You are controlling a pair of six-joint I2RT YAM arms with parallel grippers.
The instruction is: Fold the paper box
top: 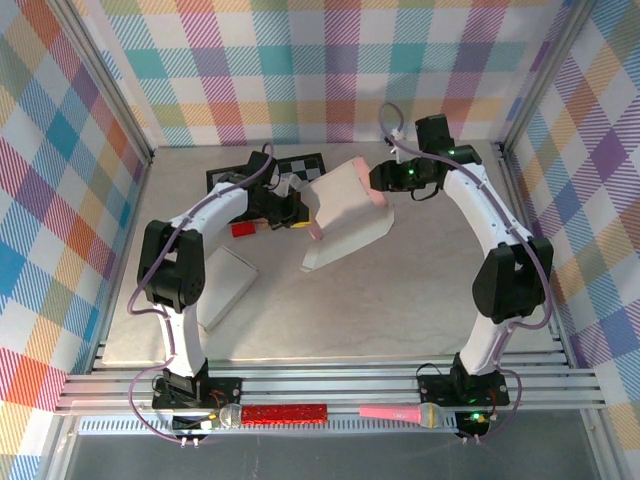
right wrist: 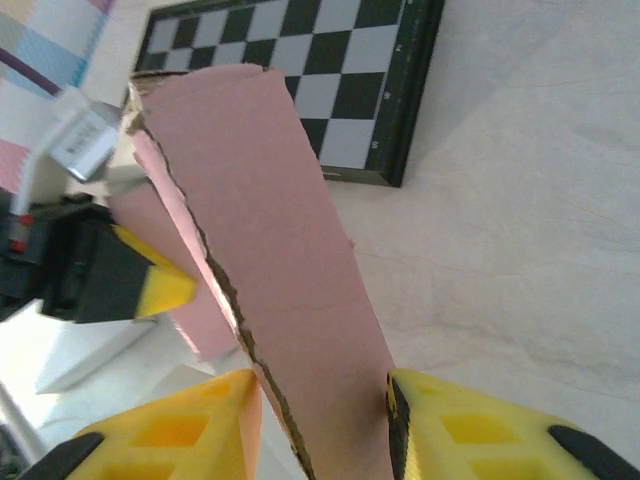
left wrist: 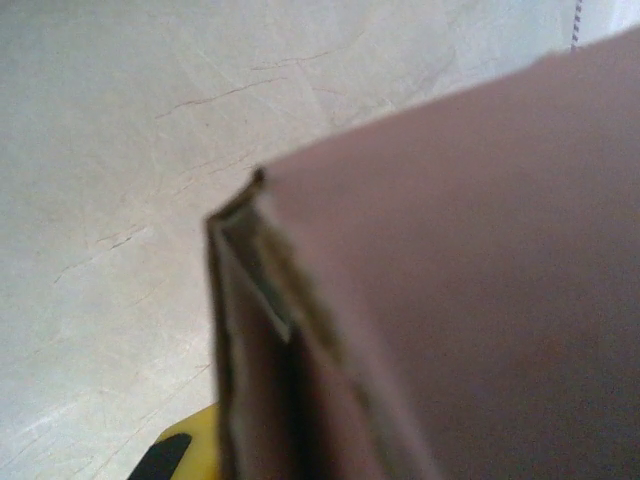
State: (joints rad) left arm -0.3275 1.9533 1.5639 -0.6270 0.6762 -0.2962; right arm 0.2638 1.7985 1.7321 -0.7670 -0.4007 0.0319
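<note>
The paper box (top: 350,215), white outside and pink inside, stands half raised in the middle of the table, one panel flat on the surface. My left gripper (top: 303,218) is shut on its left edge. In the left wrist view the brownish cardboard (left wrist: 480,250) runs down into the jaws beside one yellow finger (left wrist: 190,450). My right gripper (top: 380,183) is part open around the upper right flap. In the right wrist view that pink flap (right wrist: 270,230) stands between my right gripper's (right wrist: 320,400) yellow fingers, not yet shut on it. The left arm's yellow fingertip (right wrist: 160,290) shows behind it.
A black-framed checkerboard (top: 300,165) lies at the back, behind the box, also seen as the checkerboard (right wrist: 300,60). A small red object (top: 243,229) sits under the left arm. A flat white sheet (top: 225,285) lies at the front left. Plaid walls enclose the table.
</note>
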